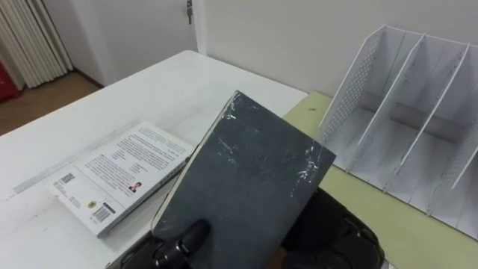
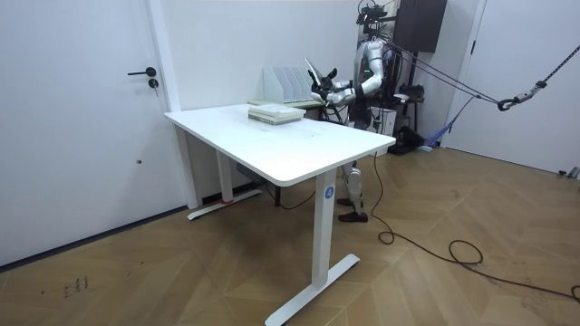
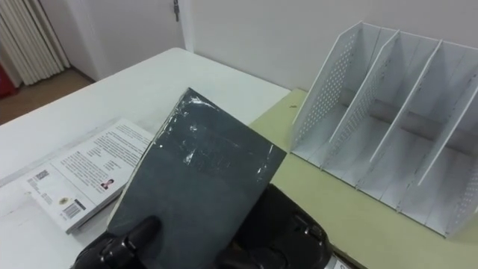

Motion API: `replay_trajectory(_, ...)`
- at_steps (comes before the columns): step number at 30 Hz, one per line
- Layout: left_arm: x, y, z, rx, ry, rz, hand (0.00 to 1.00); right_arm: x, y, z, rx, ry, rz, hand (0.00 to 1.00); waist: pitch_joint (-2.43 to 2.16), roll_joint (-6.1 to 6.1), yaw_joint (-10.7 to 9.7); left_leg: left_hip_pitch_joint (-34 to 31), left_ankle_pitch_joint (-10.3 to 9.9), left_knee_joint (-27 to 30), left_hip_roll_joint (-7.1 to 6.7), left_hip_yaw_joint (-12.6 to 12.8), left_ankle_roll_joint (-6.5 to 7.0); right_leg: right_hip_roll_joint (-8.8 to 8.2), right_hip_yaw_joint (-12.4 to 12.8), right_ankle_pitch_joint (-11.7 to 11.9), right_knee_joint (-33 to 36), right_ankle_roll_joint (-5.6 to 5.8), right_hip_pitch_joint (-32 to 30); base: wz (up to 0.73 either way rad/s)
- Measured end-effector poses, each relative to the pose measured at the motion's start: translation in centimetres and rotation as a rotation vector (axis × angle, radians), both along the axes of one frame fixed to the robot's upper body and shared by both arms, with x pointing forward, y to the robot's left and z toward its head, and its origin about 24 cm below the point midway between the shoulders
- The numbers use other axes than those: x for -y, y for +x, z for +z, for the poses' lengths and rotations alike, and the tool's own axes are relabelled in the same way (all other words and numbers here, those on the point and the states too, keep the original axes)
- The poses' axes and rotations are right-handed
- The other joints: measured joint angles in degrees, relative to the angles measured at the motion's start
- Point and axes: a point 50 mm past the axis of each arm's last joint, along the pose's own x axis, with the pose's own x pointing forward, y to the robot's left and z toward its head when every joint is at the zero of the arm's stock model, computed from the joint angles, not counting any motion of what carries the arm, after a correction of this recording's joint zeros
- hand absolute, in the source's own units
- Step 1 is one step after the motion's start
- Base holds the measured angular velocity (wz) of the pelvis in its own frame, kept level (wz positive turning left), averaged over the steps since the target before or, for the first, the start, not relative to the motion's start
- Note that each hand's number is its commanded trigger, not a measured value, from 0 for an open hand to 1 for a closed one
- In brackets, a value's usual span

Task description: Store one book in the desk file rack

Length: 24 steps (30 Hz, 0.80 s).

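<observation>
I hold a dark grey book point(image 1: 246, 175) tilted up over the near edge of the white desk point(image 1: 149, 90). My left hand point(image 1: 187, 240) grips its lower left corner, thumb pressed on the cover. Under the book's lower right part lies my right hand point(image 1: 336, 232), its fingers hidden by the book. The white file rack point(image 1: 403, 112) with several upright slots stands to the right, beyond the book, on a yellow-green mat point(image 1: 358, 202). In the room view I stand at the desk's far end with the book point(image 2: 312, 71) raised in front of the rack point(image 2: 285, 83).
A white-covered book point(image 1: 119, 175) lies flat on the desk to the left of the held book. A wall runs close behind the rack, and a door point(image 2: 82, 109) stands at the room view's left. Curtains point(image 1: 30, 37) hang at the far left.
</observation>
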Motion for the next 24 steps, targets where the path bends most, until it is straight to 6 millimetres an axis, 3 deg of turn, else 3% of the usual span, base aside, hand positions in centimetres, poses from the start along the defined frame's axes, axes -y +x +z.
replay_trajectory(18, -0.20, -0.20, -0.30, -0.021, 0.000, -0.014, 1.00, 0.57, 0.21, 0.14, -0.006, -0.006, -0.024, 0.03, 0.13, 0.23, 0.13, -0.11, -0.02, 0.14, 0.08, 0.20, -0.02, 0.08, 0.19, -0.01, 0.09, -0.01, -0.09, 0.00)
replay_trajectory(19, -0.22, -0.22, -0.29, -0.021, -0.001, -0.017, 1.00, 0.58, 0.21, 0.15, -0.006, -0.006, -0.025, 0.71, 0.13, 0.23, 0.13, -0.11, -0.02, 0.15, 0.08, 0.20, -0.02, 0.08, 0.19, -0.01, 0.09, -0.01, -0.09, 0.00)
replay_trajectory(21, -0.31, -0.28, -0.28, -0.024, 0.000, -0.027, 1.00, 0.60, 0.22, 0.15, -0.006, -0.006, -0.025, 1.00, 0.11, 0.25, 0.12, -0.11, -0.02, 0.18, 0.08, 0.20, -0.02, 0.08, 0.17, -0.01, 0.10, -0.01, -0.08, 0.00)
replay_trajectory(24, -0.50, -0.32, -0.25, -0.027, 0.007, -0.035, 1.00, 0.66, 0.24, 0.17, -0.006, -0.008, -0.029, 1.00, 0.08, 0.28, 0.14, -0.28, -0.05, 0.42, 0.11, 0.21, -0.04, 0.08, 0.17, -0.01, 0.21, -0.02, -0.14, 0.00)
